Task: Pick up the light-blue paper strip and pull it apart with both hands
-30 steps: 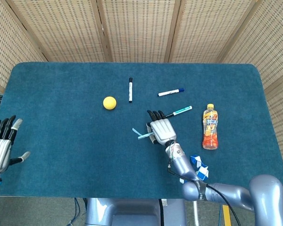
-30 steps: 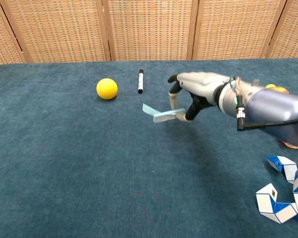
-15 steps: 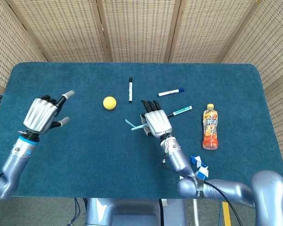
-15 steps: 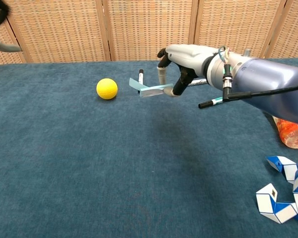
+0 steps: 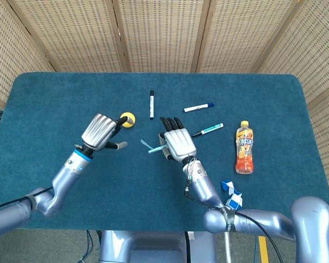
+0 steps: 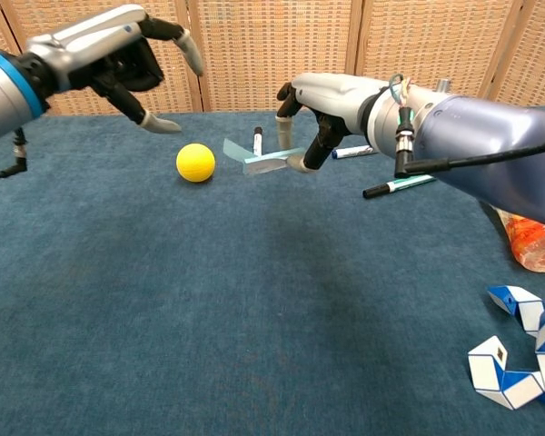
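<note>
Over on the left, the left hand is up in the air above the blue table, fingers loosely spread and holding nothing — in the head view it sits right next to the yellow ball. Moving right, the light-blue paper strip is lifted clear of the cloth, one end pinched by the right hand between thumb and finger, the free end sticking out toward the left hand. There's a gap between that end and the left hand. Behind it lies a black marker. Further right: two more pens, an orange drink bottle on its side, and a blue-and-white folding puzzle.
</note>
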`<state>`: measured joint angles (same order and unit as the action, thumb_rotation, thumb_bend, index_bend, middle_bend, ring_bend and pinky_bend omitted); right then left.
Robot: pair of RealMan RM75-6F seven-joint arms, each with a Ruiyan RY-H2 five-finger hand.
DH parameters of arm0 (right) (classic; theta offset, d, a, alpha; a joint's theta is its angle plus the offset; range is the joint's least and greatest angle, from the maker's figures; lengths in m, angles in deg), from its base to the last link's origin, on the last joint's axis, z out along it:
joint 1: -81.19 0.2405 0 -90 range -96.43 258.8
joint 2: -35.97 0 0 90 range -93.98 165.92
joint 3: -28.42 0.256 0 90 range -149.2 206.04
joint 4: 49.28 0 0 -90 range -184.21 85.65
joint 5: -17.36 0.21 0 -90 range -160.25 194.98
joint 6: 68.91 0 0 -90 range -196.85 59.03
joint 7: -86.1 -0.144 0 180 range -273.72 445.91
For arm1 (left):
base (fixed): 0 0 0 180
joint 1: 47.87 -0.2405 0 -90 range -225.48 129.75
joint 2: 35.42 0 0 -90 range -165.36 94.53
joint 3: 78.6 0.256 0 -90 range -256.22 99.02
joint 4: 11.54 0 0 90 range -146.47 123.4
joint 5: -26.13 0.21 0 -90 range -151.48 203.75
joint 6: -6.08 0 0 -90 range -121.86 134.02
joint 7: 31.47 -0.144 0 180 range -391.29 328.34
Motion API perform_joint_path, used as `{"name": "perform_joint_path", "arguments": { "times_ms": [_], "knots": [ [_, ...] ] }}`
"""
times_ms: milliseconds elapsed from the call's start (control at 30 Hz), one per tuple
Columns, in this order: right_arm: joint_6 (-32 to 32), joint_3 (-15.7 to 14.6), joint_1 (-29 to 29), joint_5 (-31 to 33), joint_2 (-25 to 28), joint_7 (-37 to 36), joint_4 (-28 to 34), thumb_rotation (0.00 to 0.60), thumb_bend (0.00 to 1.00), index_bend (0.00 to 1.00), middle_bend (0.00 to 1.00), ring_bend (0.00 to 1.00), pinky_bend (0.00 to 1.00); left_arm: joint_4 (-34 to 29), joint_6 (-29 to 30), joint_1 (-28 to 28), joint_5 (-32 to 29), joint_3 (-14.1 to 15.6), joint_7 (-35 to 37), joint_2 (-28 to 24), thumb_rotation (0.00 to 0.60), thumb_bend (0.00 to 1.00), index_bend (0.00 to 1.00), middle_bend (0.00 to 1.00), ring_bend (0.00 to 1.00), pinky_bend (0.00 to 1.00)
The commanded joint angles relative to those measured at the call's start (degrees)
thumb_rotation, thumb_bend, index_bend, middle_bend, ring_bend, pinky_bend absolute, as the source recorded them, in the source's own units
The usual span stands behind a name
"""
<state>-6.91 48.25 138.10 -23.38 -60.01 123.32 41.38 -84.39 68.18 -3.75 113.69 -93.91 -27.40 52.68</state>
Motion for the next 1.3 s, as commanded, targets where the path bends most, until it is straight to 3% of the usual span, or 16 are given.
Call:
{"name": "perform_joint_path", "arguments": {
  "times_ms": [33, 200, 400, 700, 1300],
  "knots": [
    [0.2, 0.2, 0.1, 0.5, 0.2, 0.0, 0.4, 0.6, 0.52, 0.63, 0.05, 0.0, 0.0, 0.3, -1.2, 0.9, -0.8, 0.5, 0.3, 0.8, 0.6, 0.03, 0.37, 0.97, 0.92, 0.85],
    [0.6, 0.5, 0.4, 1.5, 0.5, 0.1, 1.3, 0.6, 0.52, 0.63, 0.05, 0.0, 0.0, 0.2, -3.5, 2.1, -1.9, 1.4, -0.3, 1.2, 0.6, 0.15, 0.41, 0.97, 0.92, 0.85],
    [1.1, 0.2, 0.7, 1.9, 0.7, 0.4, 1.9, 0.6, 0.52, 0.63, 0.05, 0.0, 0.0, 1.7, -4.3, 3.3, -3.0, 1.6, -0.1, 2.8, 0.6, 0.19, 0.47, 0.97, 0.92, 0.85],
    [1.6, -0.1, 1.1, 2.2, 0.8, 0.9, 2.6, 0.6, 0.55, 0.63, 0.05, 0.0, 0.0, 3.0, -4.5, 4.3, -4.2, 1.8, 1.2, 5.1, 0.6, 0.31, 0.49, 0.97, 0.92, 0.85],
    [2.3, -0.5, 1.4, 2.4, 1.3, 1.0, 3.3, 0.6, 0.57, 0.63, 0.05, 0.0, 0.0, 3.1, -5.3, 4.9, -5.8, 2.8, 2.0, 6.5, 0.6, 0.41, 0.56, 0.97, 0.92, 0.85]
  ]
}}
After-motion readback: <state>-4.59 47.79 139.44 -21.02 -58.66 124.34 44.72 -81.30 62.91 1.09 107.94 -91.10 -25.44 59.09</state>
